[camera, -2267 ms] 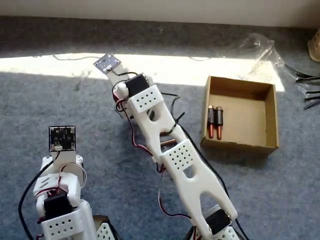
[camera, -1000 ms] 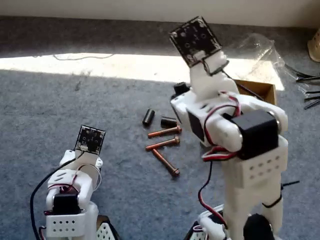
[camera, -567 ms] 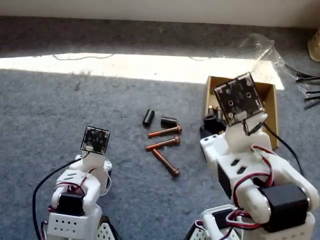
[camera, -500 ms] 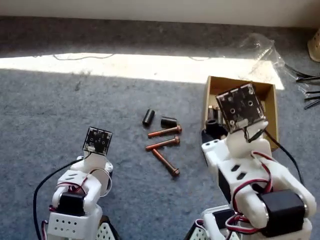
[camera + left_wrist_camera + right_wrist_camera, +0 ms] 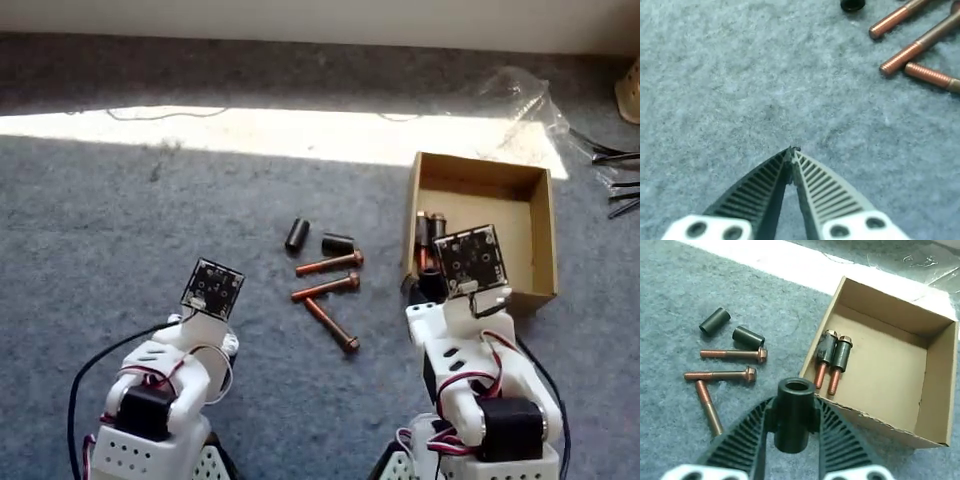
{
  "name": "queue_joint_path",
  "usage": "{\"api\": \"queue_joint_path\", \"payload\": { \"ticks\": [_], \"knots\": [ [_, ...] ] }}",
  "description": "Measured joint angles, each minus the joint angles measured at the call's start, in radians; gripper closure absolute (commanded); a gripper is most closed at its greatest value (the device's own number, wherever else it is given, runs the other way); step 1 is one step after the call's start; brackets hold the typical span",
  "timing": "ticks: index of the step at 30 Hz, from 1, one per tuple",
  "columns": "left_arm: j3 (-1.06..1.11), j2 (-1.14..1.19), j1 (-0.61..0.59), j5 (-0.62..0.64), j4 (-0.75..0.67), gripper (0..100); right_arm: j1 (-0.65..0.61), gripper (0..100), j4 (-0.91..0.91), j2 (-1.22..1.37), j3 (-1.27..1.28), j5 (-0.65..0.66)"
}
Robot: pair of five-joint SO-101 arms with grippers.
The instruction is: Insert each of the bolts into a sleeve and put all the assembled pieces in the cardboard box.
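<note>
Three copper bolts (image 5: 325, 288) lie loose on the grey carpet, with two black sleeves (image 5: 318, 238) just beyond them. The bolts (image 5: 725, 374) and sleeves (image 5: 731, 328) also appear in the right wrist view. My right gripper (image 5: 794, 415) is shut on a third black sleeve (image 5: 794, 412), held upright above the carpet near the cardboard box (image 5: 935, 385). Two assembled pieces (image 5: 831, 360) lie inside the box (image 5: 545, 240). My left gripper (image 5: 791, 152) is shut and holds nothing, low over bare carpet short of the bolts (image 5: 915, 50).
A crumpled clear plastic bag (image 5: 520, 95) lies beyond the box, and black cables (image 5: 615, 180) lie at the right edge. A sunlit strip of floor (image 5: 200, 130) crosses behind the parts. Open carpet stretches to the left.
The right arm has swung back from over the parts and risen near the box's front edge, holding a sleeve. The left arm has shifted clearly to the right.
</note>
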Motion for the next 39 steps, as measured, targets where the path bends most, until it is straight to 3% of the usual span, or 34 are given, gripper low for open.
{"api": "queue_joint_path", "payload": {
  "ticks": [7,11,21,31,39],
  "knots": [
    [-0.052,0.0,0.051,-0.054,0.0,95,0.035,99.5,-0.109,-0.087,0.23,-0.008],
    [-0.1,-0.002,0.054,-0.117,0.0,95,0.098,99.5,-0.123,-0.121,0.249,-0.061],
    [-0.169,-0.006,0.054,-0.207,0.0,95,0.107,99.5,-0.161,-0.133,0.316,-0.101],
    [-0.19,0.0,0.081,-0.21,0.006,96,0.107,99.5,-0.198,-0.144,0.348,-0.101],
    [-0.393,0.295,0.123,-0.212,0.008,95,0.107,99.5,-0.203,-0.135,0.367,-0.101]
  ]
}}
